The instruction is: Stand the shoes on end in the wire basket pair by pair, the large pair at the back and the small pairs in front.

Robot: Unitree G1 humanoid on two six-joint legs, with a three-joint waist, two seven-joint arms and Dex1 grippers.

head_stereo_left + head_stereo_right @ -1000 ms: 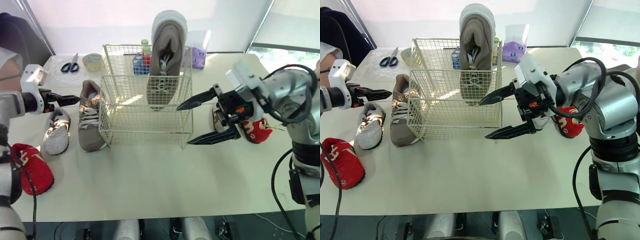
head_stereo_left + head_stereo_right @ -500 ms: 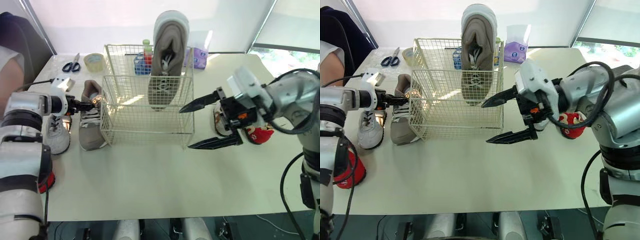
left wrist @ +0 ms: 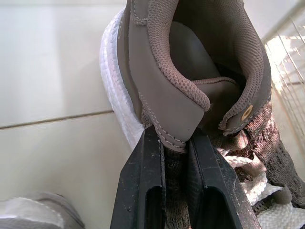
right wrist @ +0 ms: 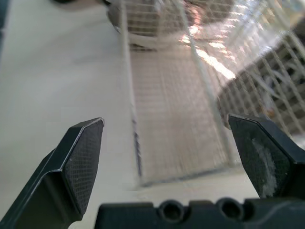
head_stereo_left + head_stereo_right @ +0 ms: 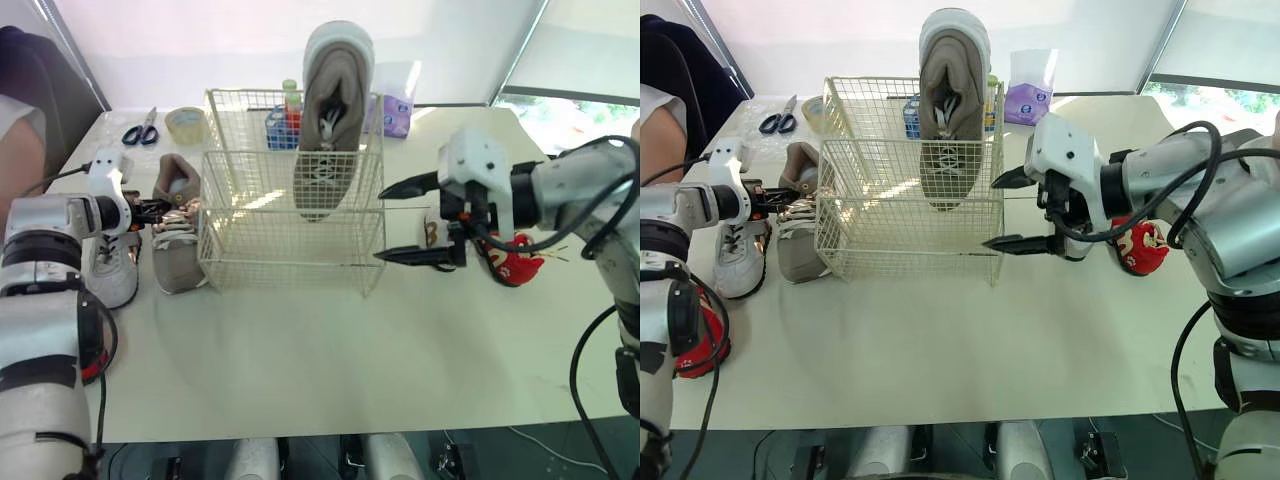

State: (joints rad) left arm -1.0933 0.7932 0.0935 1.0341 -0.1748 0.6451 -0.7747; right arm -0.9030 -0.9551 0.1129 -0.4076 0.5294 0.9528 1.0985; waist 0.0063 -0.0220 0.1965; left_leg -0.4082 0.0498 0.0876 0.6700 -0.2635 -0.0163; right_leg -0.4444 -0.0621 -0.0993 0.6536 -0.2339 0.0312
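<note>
taupe shoe point(image 5: 178, 262) | collar pinched in left hand point(image 5: 158, 210) | beside wire basket point(image 5: 290, 252)

On my feed the table point(image 5: 330, 350) is plain cream and the wire basket point(image 5: 290, 155) is an off-white grid. The upright shoe point(image 5: 333, 110) in it is taupe with a white sole and pale laces. The lying taupe shoe point(image 3: 190, 71) matches it: white sole, whitish laces, a woven mesh lining and one small gold eyelet. I see a small white shoe point(image 5: 112, 270) with grey panels, a left red shoe point(image 5: 702, 345), and a right red shoe point(image 5: 512, 262) with white markings. The left end effector point(image 3: 172, 143) is black. The right end effector point(image 5: 383, 223) is black under a white housing. The scissors point(image 5: 142, 127) have blue handles, and the tissue pack point(image 5: 397, 115) is purple.
</note>
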